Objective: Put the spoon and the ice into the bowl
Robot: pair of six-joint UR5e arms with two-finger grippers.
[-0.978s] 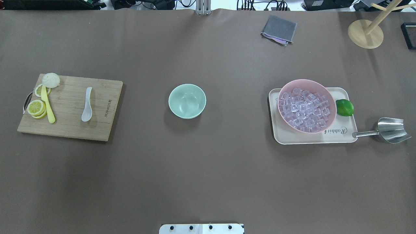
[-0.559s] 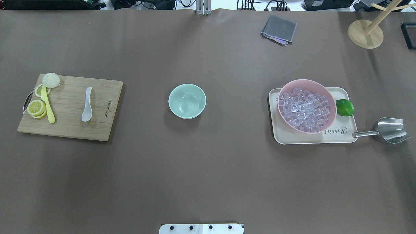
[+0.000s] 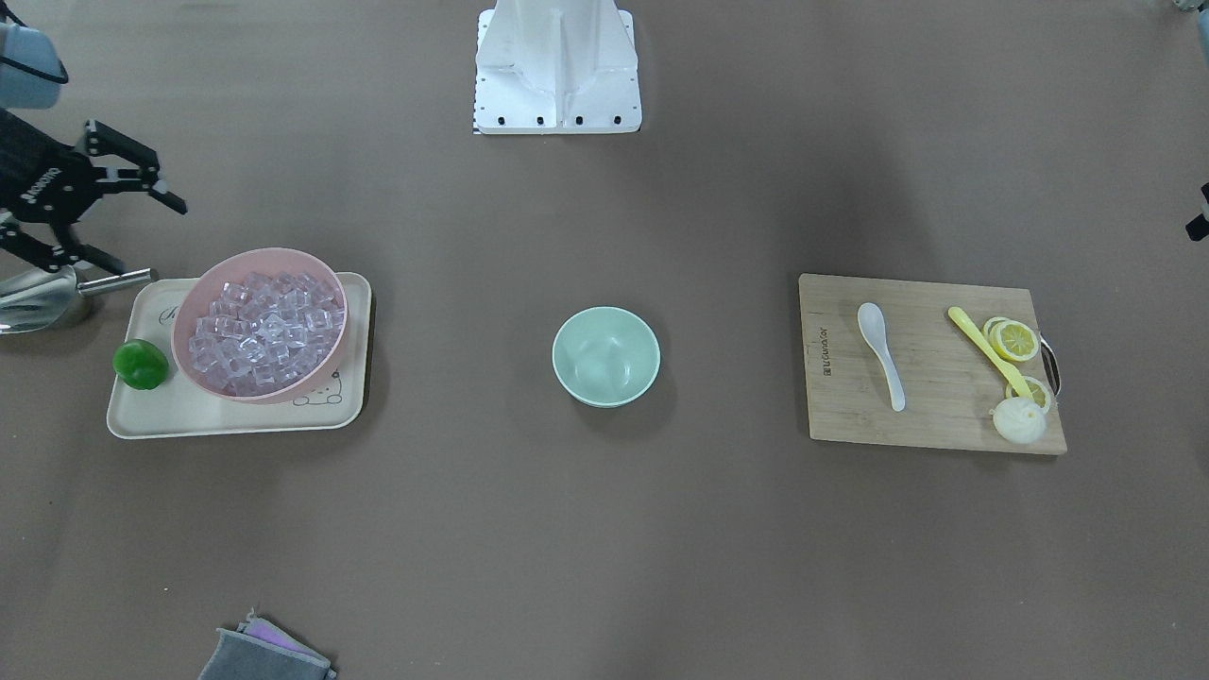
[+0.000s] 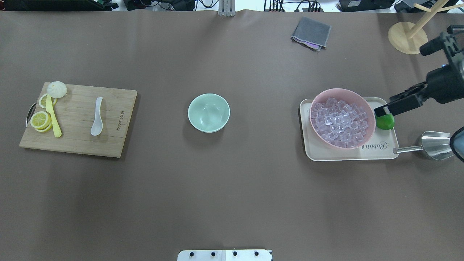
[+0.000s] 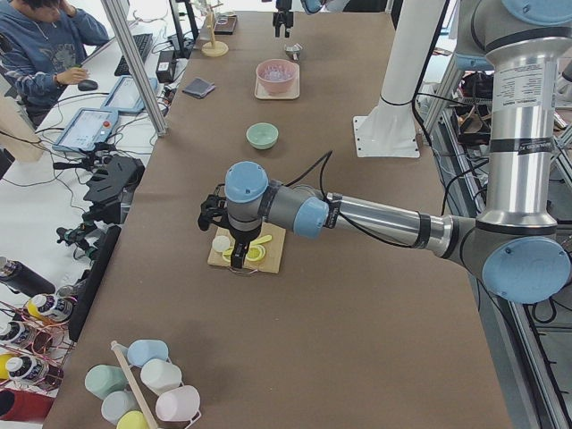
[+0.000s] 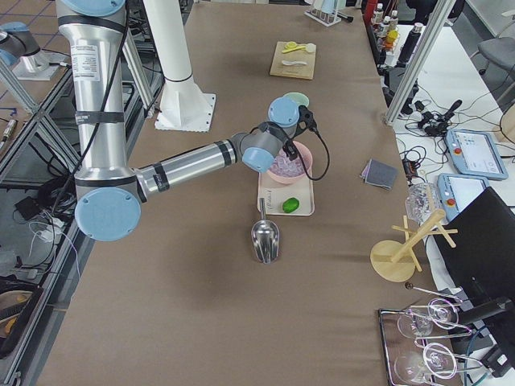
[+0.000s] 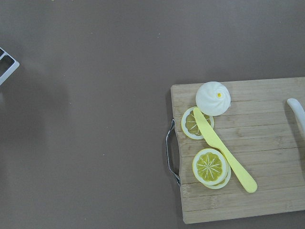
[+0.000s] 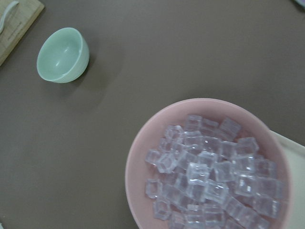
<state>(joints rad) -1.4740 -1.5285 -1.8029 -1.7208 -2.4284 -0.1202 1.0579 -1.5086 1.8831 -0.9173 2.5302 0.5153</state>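
The white spoon (image 4: pixel 97 116) lies on a wooden cutting board (image 4: pixel 76 145) at the left; its tip shows in the left wrist view (image 7: pixel 298 112). The mint-green bowl (image 4: pixel 208 112) stands empty mid-table. The ice cubes (image 4: pixel 340 121) fill a pink bowl (image 4: pixel 340 90) on the right. My right gripper (image 4: pixel 404 78) is open and empty, hovering high over the pink bowl. My left gripper (image 5: pixel 237 259) hangs over the cutting board's outer end; it is open.
Lemon slices (image 4: pixel 40 120), a yellow knife (image 4: pixel 53 117) and a white bun (image 4: pixel 57 89) share the board. A cream tray (image 4: pixel 348 154) carries the pink bowl and a lime (image 4: pixel 386 123). A metal scoop (image 4: pixel 433 145), grey cloth (image 4: pixel 311 32) and wooden stand (image 4: pixel 407 36) lie nearby.
My right arm has come into the overhead view from the right edge, its open gripper now above the pink bowl. The objects on the table have not moved.
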